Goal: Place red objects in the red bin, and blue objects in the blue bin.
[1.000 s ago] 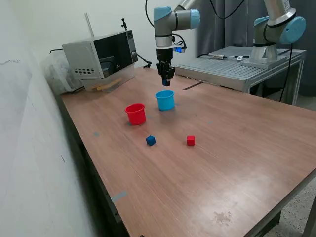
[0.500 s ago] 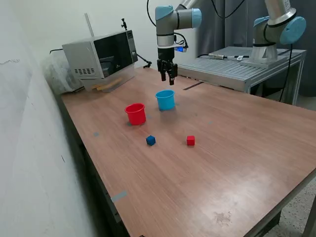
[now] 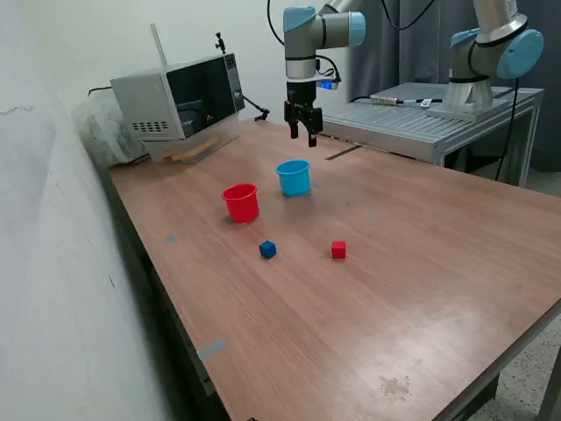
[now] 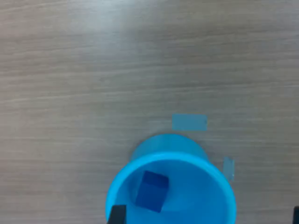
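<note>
The light blue bin [image 3: 294,177] stands upright on the table with the red bin [image 3: 241,203] beside it at the exterior view's left. In the wrist view a dark blue cube [image 4: 152,190] lies inside the blue bin [image 4: 187,161]. A second dark blue cube [image 3: 267,250] and a red cube [image 3: 338,250] lie on the table nearer the front. Only one red cube shows. My gripper [image 3: 302,134] hangs above and behind the blue bin, open and empty, its fingers apart. Two fingertips show in the wrist view.
A microwave [image 3: 180,101] stands at the back on the exterior view's left. A second arm [image 3: 495,44] on a metal bench [image 3: 421,118] stands at the back right. Blue tape bits [image 4: 189,122] lie on the table by the blue bin.
My gripper opened over the blue bin, then rose and drifted toward the exterior view's right. The cubes on the table and both bins have not moved.
</note>
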